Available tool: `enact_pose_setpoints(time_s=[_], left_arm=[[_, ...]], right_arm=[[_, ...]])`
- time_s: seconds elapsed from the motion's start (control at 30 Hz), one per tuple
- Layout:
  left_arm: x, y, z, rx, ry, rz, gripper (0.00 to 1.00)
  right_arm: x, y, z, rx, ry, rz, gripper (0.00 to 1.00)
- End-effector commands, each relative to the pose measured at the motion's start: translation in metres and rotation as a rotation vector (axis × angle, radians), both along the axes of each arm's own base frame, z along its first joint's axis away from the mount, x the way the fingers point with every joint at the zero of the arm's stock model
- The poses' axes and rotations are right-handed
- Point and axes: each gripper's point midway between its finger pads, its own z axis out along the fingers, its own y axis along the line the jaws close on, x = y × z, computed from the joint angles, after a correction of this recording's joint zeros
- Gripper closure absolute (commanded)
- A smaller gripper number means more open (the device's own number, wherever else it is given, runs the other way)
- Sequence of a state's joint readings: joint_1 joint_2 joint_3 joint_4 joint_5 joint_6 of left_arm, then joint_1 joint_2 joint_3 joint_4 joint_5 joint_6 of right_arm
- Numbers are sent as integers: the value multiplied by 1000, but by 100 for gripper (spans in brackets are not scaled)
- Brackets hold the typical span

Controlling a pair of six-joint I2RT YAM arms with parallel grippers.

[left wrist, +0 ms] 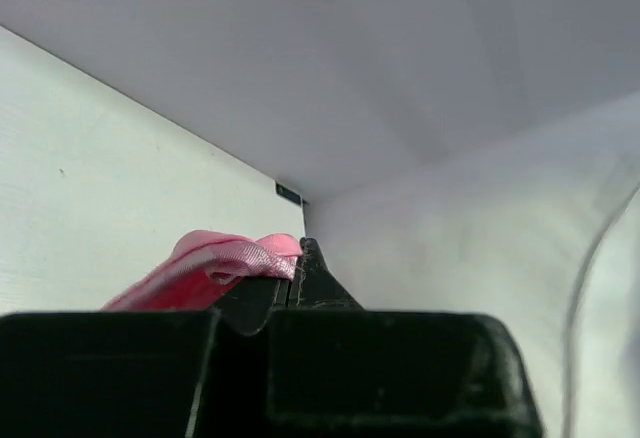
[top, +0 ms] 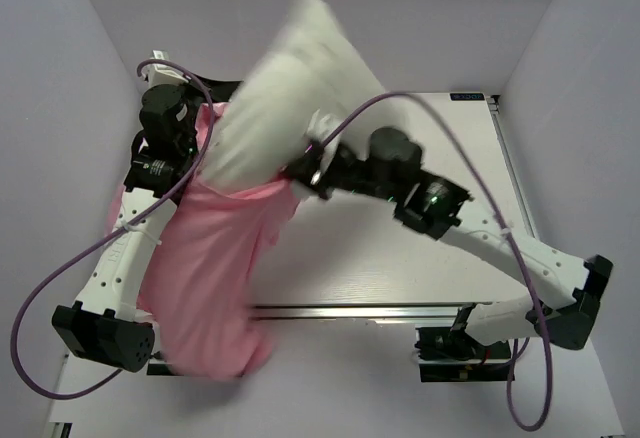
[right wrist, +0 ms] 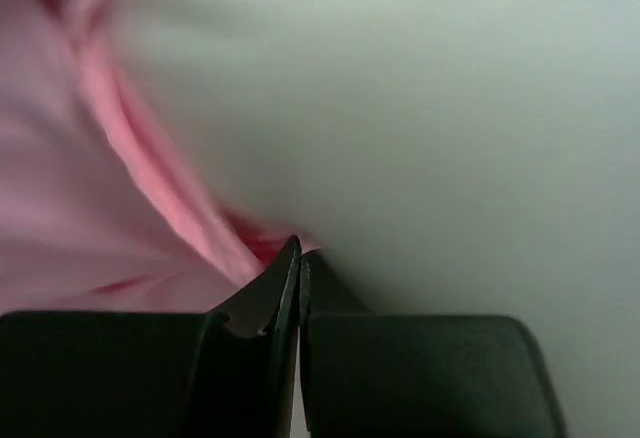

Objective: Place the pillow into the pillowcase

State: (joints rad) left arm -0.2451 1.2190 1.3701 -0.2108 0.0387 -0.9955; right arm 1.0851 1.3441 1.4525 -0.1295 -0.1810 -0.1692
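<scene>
While the left end effector (left wrist: 300,258) and right end effector (right wrist: 298,258) clamp the pillowcase (top: 215,258), slipping satin could let the pillow (top: 290,88) tumble out.

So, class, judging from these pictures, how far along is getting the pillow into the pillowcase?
Done: the lower end of the pillow sits inside the mouth of the pillowcase. In hand: the left gripper and right gripper are each shut on the pink hem, holding it up. To do: the upper half of the pillow sticks out uncovered.
</scene>
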Motion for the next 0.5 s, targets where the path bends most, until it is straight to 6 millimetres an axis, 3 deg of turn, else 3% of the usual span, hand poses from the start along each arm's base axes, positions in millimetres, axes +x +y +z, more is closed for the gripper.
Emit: enact_pose_setpoints(time_s=[0.0,0.03,0.1,0.13,0.2,0.23,0.27,0.37,0.4,0.47], left_arm=[[-18,-22,49,-43,-155,-115,100],[-20,-22,44,-38,-142,-118,100],[-30,-15,33,-35,-123,-100,100],[-32,-13,29,-38,-121,-91,100],[-39,-6,21,-38,-116,-74,100],[-40,-5,19,-40,-111,-73,100],[-40,-7,13,-37,-102,-88,100],[-32,-14,-9,-34,-53,-112,100],[-30,-17,-16,-35,-34,-129,100],[-21,-22,-34,-35,13,-139,100]], right_arm=[[132,-77,54,167,-210,-363,100],[179,-116,55,161,-234,-508,100],[235,-156,49,154,-246,-662,100],[263,-194,55,159,-266,-767,100],[288,-221,66,192,-257,-842,100],[292,-228,67,191,-245,-847,100],[284,-223,73,203,-242,-804,100],[259,-190,54,189,-199,-705,100],[251,-173,30,162,-152,-667,100],[242,-163,6,134,-98,-640,100]])
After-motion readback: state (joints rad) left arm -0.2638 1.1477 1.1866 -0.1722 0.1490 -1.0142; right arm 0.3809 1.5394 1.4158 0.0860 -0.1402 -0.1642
